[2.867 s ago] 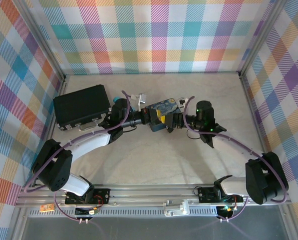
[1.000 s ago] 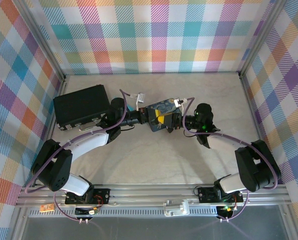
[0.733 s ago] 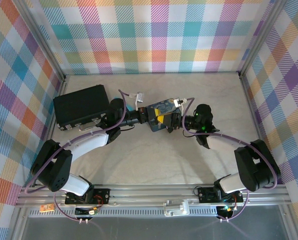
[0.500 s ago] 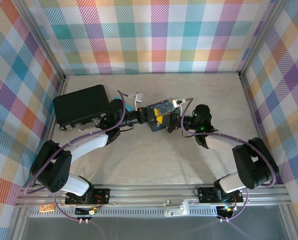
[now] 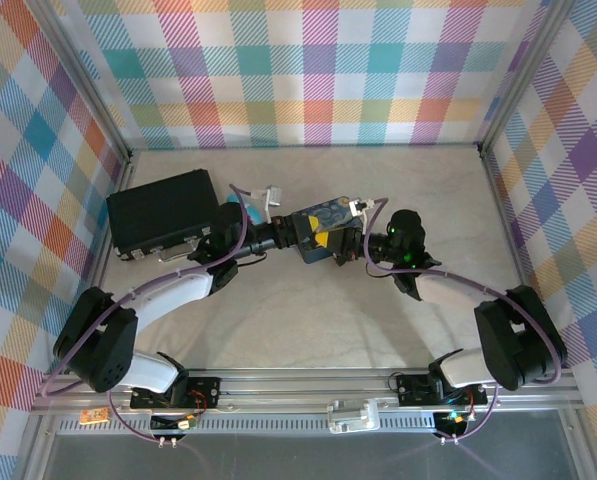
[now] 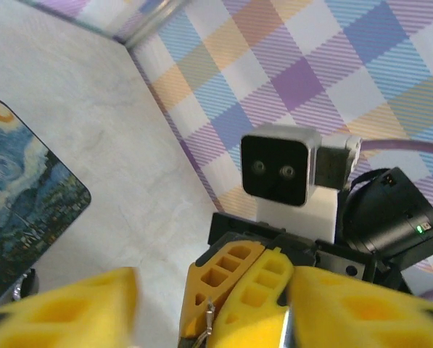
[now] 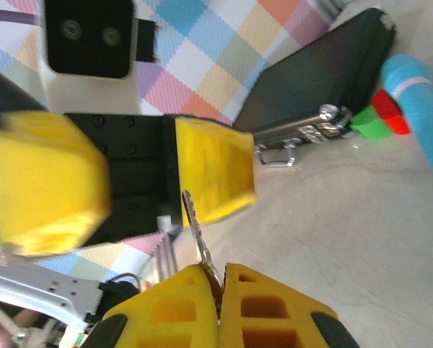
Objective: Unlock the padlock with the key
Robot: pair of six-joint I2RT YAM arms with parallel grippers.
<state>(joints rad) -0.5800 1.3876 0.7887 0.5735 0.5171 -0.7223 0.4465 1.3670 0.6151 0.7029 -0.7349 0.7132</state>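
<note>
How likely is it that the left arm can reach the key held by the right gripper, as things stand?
Probably yes. The key juts from the shut right gripper straight toward the left gripper, whose fingers stand apart just opposite it, with nothing visible between them.

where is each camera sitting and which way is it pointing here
Top external: above and behind the arm bases, looking down on the pale table; both arms curve in over the blue-and-yellow painted tin.
Left wrist: on the left arm, facing the right gripper; own yellow fingers at the bottom.
Right wrist: on the right arm, facing the open left gripper; at the bottom the right gripper pinches the thin silver key.
Shared: both wrist views show the key; top and left wrist show the tin.
</note>
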